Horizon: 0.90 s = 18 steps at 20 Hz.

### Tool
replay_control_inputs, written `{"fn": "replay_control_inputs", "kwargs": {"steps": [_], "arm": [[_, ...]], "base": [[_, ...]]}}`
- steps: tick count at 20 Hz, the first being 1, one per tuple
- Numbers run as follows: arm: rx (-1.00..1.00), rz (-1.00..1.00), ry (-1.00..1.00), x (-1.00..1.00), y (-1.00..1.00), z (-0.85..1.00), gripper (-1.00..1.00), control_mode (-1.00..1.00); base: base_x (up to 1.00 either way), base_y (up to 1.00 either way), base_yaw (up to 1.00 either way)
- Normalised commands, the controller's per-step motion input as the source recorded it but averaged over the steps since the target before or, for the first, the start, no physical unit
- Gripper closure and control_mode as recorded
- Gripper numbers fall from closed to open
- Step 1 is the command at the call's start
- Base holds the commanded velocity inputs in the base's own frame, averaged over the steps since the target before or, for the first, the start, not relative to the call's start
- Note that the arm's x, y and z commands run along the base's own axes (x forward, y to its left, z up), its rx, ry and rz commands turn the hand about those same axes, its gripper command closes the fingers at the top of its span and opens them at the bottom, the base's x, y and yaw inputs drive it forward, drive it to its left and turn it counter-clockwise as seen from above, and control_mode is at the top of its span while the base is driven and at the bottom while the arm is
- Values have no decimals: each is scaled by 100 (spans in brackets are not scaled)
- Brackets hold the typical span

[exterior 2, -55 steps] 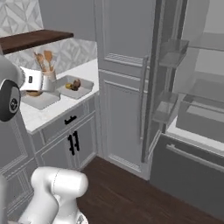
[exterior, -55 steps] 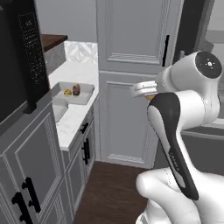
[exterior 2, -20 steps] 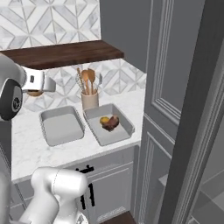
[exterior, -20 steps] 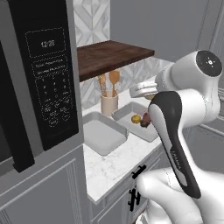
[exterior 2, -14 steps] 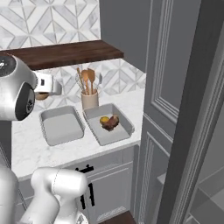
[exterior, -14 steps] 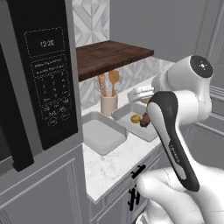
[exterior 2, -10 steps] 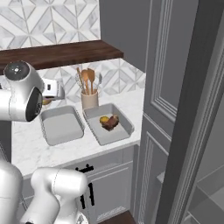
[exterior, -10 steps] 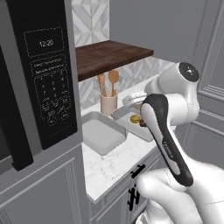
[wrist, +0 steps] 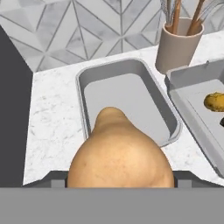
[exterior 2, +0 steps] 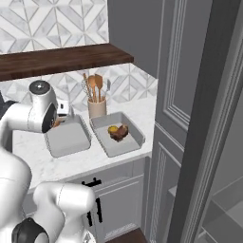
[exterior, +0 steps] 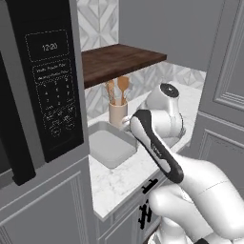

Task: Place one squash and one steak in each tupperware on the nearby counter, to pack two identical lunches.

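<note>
Squash (wrist: 120, 153), tan and pear-shaped, sits gripped in pincer (exterior 2: 61, 118), narrow end pointing ahead toward empty tupperware (wrist: 127, 100). That container lies directly ahead and below on counter (wrist: 52, 109), long axis running away from pincer. To its right: beige utensil cup (wrist: 179, 41), then second tupperware (wrist: 192, 87) already holding yellow squash (wrist: 215, 101) and steak (exterior 2: 121, 133). Judgement: short forward-down move, then release.
</note>
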Motion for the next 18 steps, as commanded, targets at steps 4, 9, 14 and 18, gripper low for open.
{"fn": "replay_control_inputs", "kwargs": {"steps": [4, 9, 14, 18], "arm": [[-4, 4, 12, 61, 16, -71, 100, -100], [-2, 2, 11, 56, 16, -53, 100, -100], [-4, 2, 0, 63, 30, -39, 100, -100], [-3, 1, 0, 57, 24, -36, 100, -100]], "base": [[0, 0, 0], [0, 0, 0], [0, 0, 0], [0, 0, 0]]}}
